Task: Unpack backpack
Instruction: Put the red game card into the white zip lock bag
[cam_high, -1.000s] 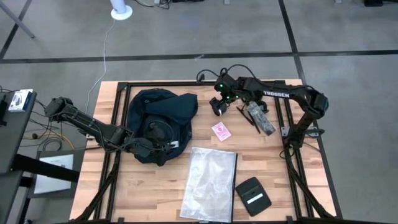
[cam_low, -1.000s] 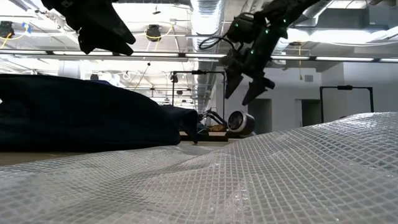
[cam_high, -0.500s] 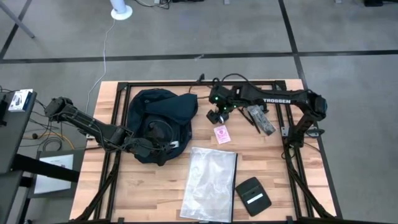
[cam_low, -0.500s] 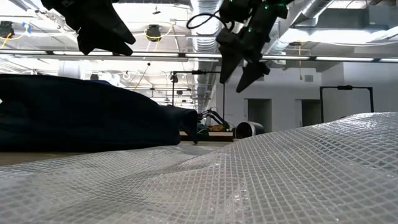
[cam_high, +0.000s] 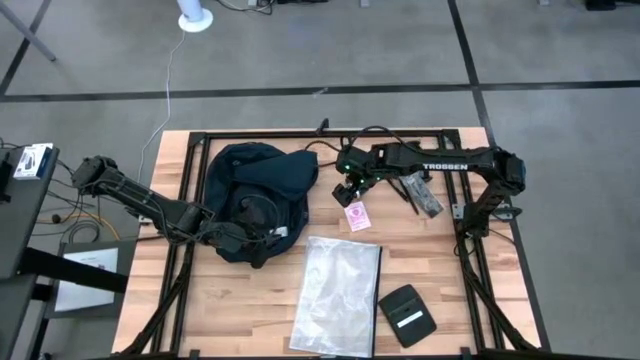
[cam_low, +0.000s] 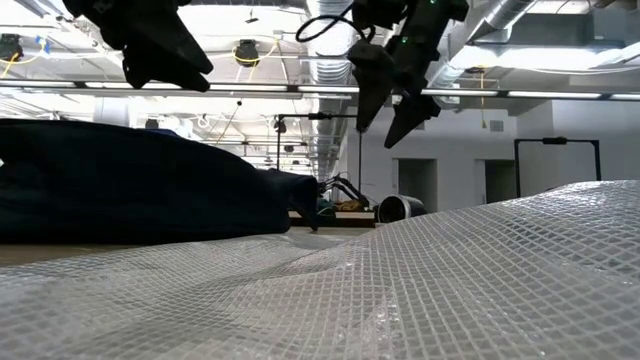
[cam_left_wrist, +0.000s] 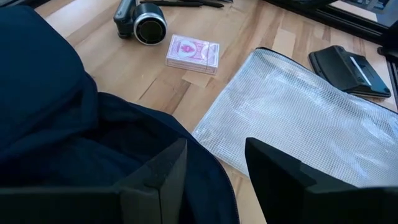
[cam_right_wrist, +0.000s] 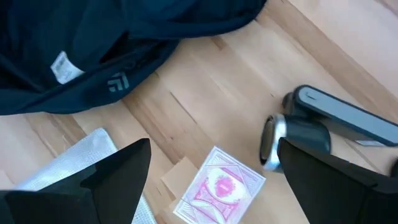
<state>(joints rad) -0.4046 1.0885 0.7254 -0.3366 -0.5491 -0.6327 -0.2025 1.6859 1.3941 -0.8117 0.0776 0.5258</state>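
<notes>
The dark navy backpack (cam_high: 255, 180) lies slumped on the table's left half; it also shows in the low view (cam_low: 120, 190). My left gripper (cam_high: 258, 238) hangs open above the backpack's near edge (cam_left_wrist: 93, 143), its fingers clear of the fabric in the low view (cam_low: 175, 72). My right gripper (cam_high: 350, 192) hangs open in the air (cam_low: 377, 132) just right of the backpack, over a pink card box (cam_right_wrist: 217, 190) that lies flat on the wood. Nothing is between either gripper's fingers.
A grey torch (cam_high: 420, 192) lies behind the card box (cam_high: 357, 215), and thin black sticks lie to the box's right. A clear mesh plastic bag (cam_high: 338, 295) lies flat at the near middle, a flat black pouch (cam_high: 407, 315) to its right. Black frame rails (cam_high: 300, 133) border the table.
My right gripper has risen and moved toward the table's near edge and slightly left. It now stands over the pink card box and has stayed open. The left arm, the backpack and the card box have kept still.
</notes>
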